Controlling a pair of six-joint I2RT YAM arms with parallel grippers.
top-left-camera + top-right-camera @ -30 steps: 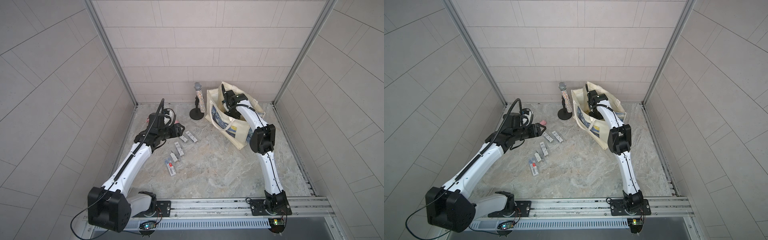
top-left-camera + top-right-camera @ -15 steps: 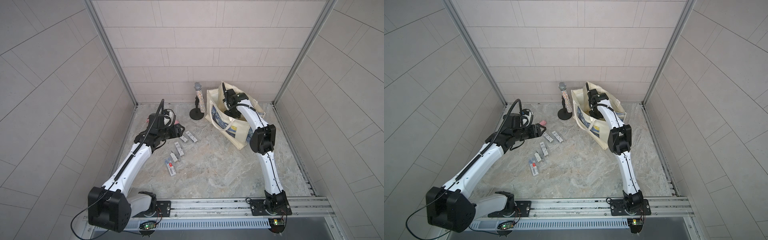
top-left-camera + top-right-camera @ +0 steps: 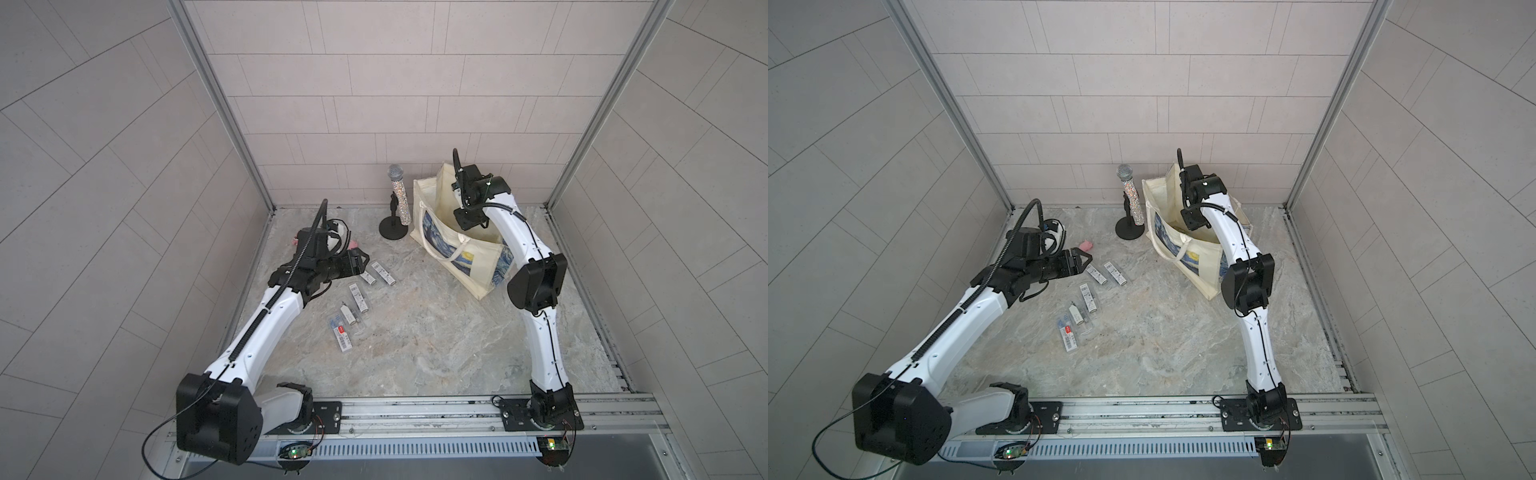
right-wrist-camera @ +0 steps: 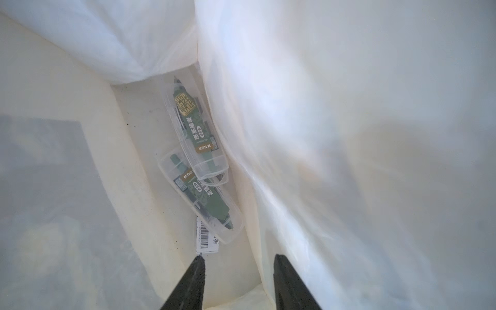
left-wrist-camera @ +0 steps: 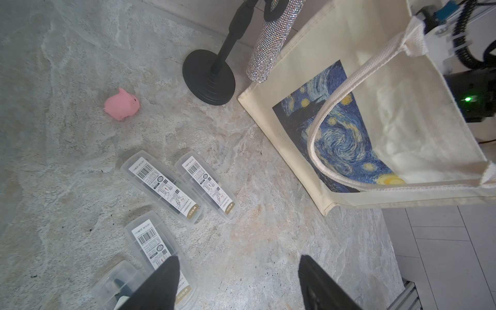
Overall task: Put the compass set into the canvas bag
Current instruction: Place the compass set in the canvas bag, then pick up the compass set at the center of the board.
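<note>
**Right arm up a touch over the canvas bag (image 3: 478, 278)**

Since a second ago the right arm's wrist has risen slightly above the bag's mouth. The left arm has hardly shifted.

In both top views the right hand (image 4: 239, 257) reaches down into the bag. Its fingers are hidden behind the canvas wall, so its state cannot be read there, and what the bag holds is out of sight. The left hand (image 3: 1084, 257) hovers low over the bench (image 3: 415, 332), beside several loose cases (image 3: 358, 297).

The left wrist view shows the left hand's fingers spread wide with nothing between them, above four loose cases. The nearest case is cut off by the frame edge. A pink pig toy (image 5: 122, 104) and a microphone stand (image 5: 209, 77) lie beyond.

Only the right wrist view sees inside the bag. Two compass sets (image 4: 197, 128) lie overlapping on the bag's floor, just ahead of the right hand's parted, empty fingers. Their labels are blurred.
</note>
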